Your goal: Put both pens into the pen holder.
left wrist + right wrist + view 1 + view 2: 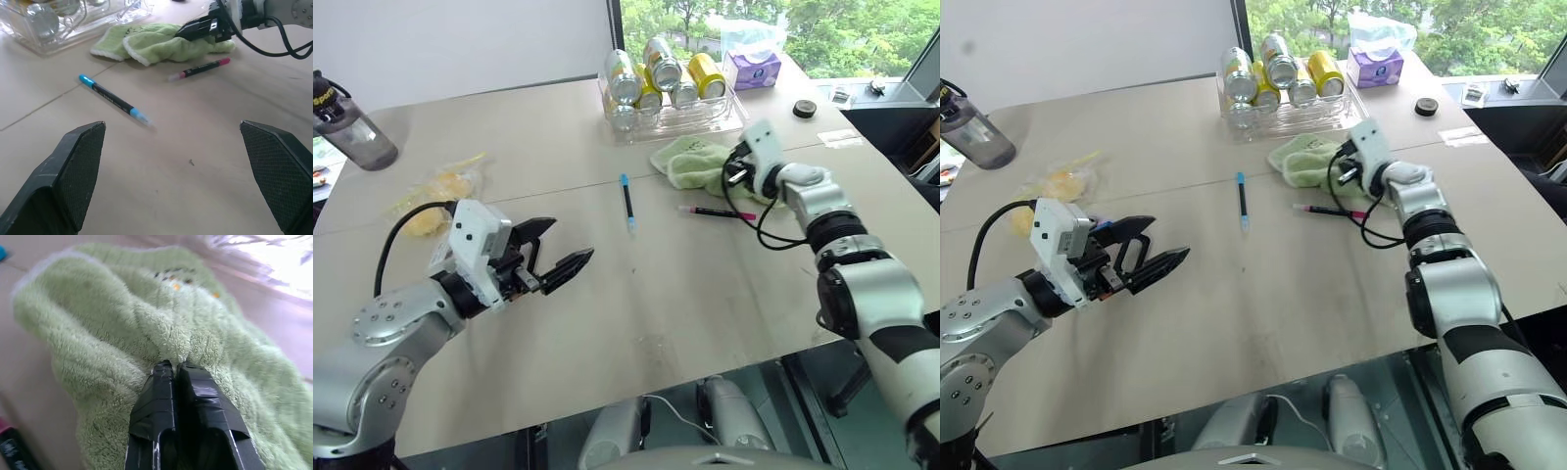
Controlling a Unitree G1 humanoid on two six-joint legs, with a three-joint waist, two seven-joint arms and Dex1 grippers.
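Right claw (173,366) was pressed together against the green cloth (690,162); left claw (553,262) hung spread. Both pens, blue (626,201) and pink (715,211), lay on the counter (705,284), neither stowed.

A broad beige table (607,323) with faint seams across its top takes up most of the room seen. Behind it on the left stands a plain white wall (460,39). On the right, past a dark frame, a window (822,29) shows sunlit green trees, daylight falling across the table's far side
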